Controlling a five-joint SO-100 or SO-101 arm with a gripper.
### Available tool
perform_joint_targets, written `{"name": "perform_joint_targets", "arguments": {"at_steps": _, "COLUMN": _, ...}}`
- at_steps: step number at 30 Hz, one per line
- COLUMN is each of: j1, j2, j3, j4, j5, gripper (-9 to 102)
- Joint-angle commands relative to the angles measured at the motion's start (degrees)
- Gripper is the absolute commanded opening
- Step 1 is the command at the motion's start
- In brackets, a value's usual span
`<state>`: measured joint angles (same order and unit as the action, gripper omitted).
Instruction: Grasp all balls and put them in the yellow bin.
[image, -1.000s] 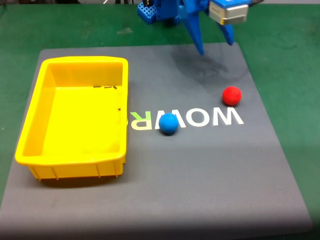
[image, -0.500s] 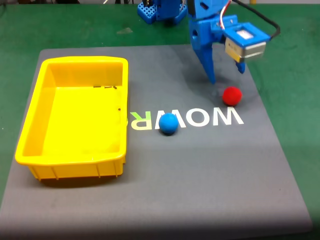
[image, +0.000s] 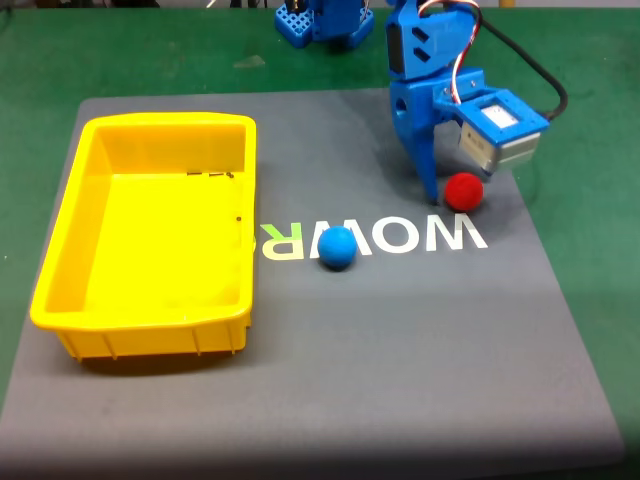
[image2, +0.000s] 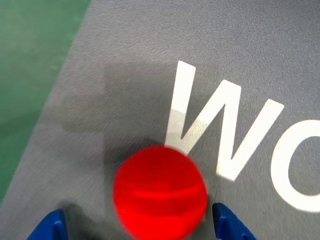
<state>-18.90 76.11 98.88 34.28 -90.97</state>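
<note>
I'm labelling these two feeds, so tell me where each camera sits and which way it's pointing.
Fixed view: raised in front of the table, looking down at the grey mat, yellow bin, blue ball and the blue arm.
Wrist view: rides on the gripper, looking down between the fingers.
Shared: the red ball and white lettering.

Blue plastic arm (image: 425, 60) — black cable, red-white wires (silver camera box (image: 500, 130) attached).
</note>
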Motion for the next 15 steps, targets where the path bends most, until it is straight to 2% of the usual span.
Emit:
{"name": "perform_joint_targets", "arguments": {"at_steps": 1, "j1": -0.26, "j2": -0.79, "j3": -5.54, "j4": -1.41, "j5": 0.79, "gripper": 33}}
{"name": "perform_joint_targets", "arguments": {"at_steps": 15, "j1": -0.18, "j2": -6.42, "j3": -10.37, "j4": -1.49, "j5": 1.76, "gripper": 31}}
